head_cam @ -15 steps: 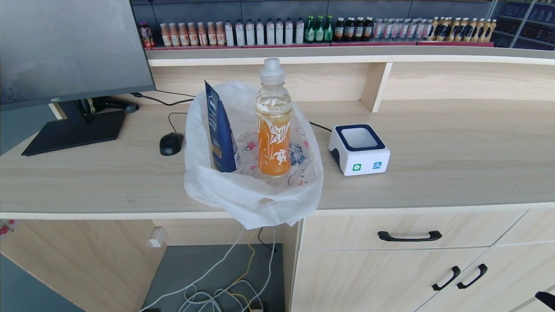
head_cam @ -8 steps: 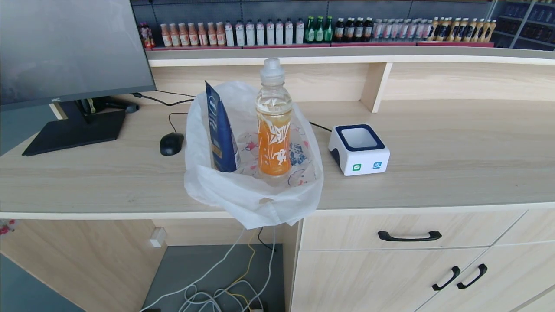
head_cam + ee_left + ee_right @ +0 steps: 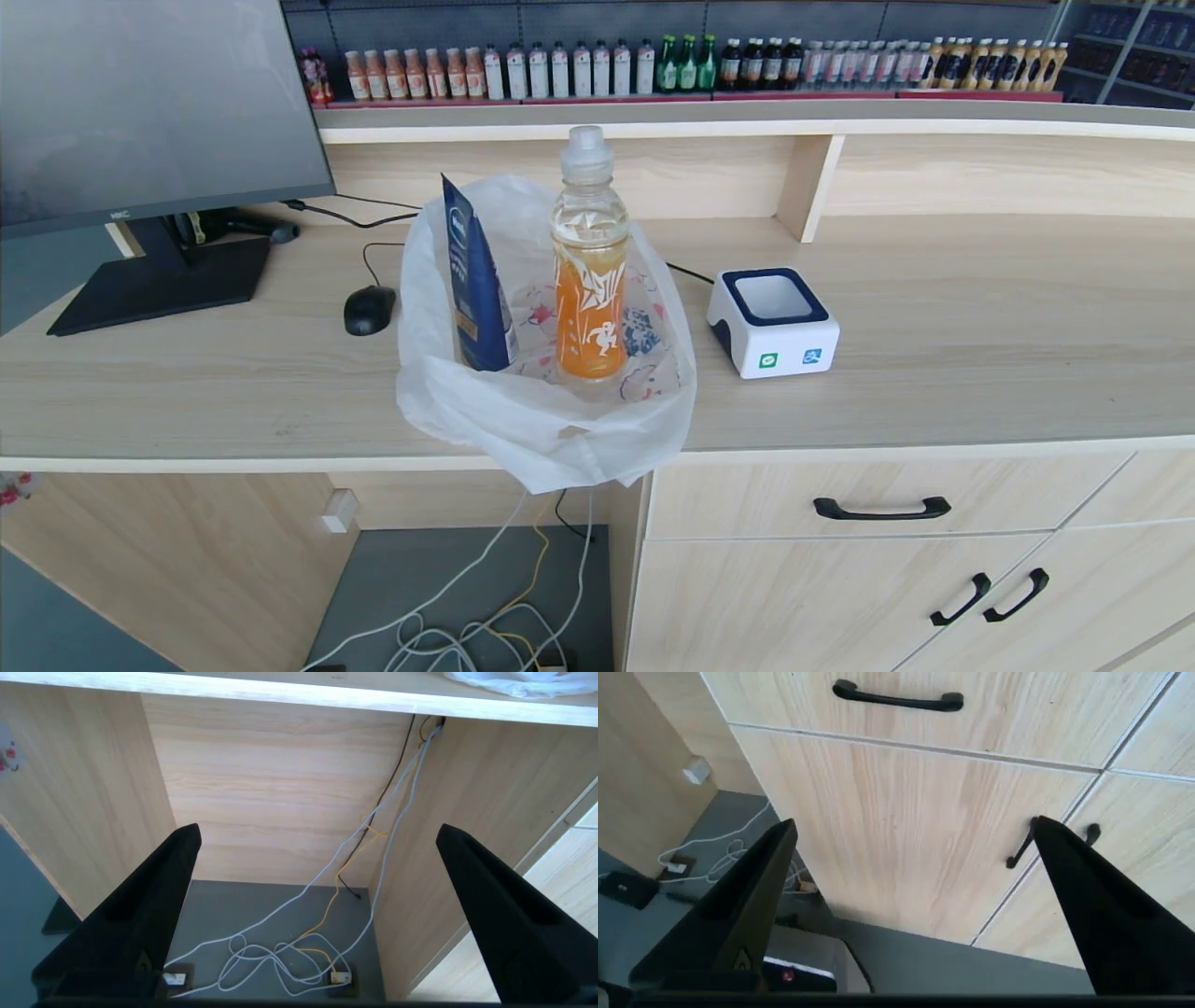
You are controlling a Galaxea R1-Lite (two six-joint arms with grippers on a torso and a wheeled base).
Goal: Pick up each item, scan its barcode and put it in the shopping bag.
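While both hands sit low in front of the cabinet, your left hand [image 3: 318,831] is spread wide and empty, facing the recess under the worktop [image 3: 980,327] where loose cables [image 3: 308,943] lie on the floor. Your right hand [image 3: 913,823] is likewise wide and holds nothing, facing the drawers [image 3: 906,793]. Up top, the white shopping bag [image 3: 546,420] sits at the front edge, its lip hanging over. Inside stand the orange drink bottle [image 3: 588,299], upright, and a dark blue pouch [image 3: 476,280] just beside it on the left. You'll find the scanner [image 3: 772,322] near the bag on the right, the mouse [image 3: 369,308] and monitor [image 3: 140,103] on the left.
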